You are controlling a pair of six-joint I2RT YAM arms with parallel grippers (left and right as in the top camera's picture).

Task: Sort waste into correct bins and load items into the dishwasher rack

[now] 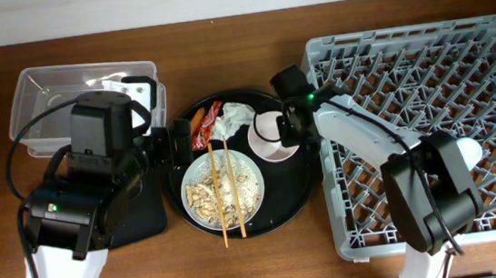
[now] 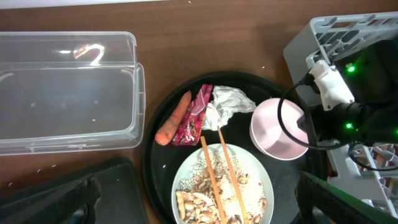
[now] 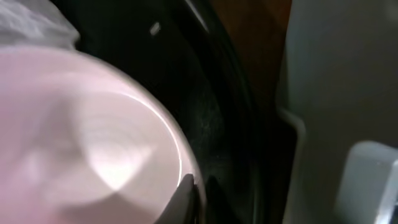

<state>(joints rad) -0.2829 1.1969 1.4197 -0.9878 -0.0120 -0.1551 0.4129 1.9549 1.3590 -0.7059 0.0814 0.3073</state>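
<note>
The white bowl (image 1: pixel 266 139) stands at the right of the round black tray (image 1: pixel 298 187). My right gripper (image 1: pixel 287 126) is shut on its right rim, one finger inside and one outside (image 3: pixel 194 186). The plate (image 1: pixel 256 176) holds beige food scraps (image 1: pixel 205 200) and wooden chopsticks (image 1: pixel 228 196). Behind it lie the carrot stick (image 2: pixel 174 119), the red wrapper (image 2: pixel 194 115) and the white tissue (image 2: pixel 229 102). My left gripper (image 2: pixel 205 208) is open and empty above the left edge of the round tray. The clear tub (image 1: pixel 44 104) is at the back left. The shallow black tray (image 1: pixel 141 218) lies under my left arm.
The grey dishwasher rack (image 1: pixel 424 67) fills the right side, right next to the round tray. A pale cup-like thing (image 1: pixel 468 149) sits in it beside my right arm. The clear tub looks empty (image 2: pixel 62 93).
</note>
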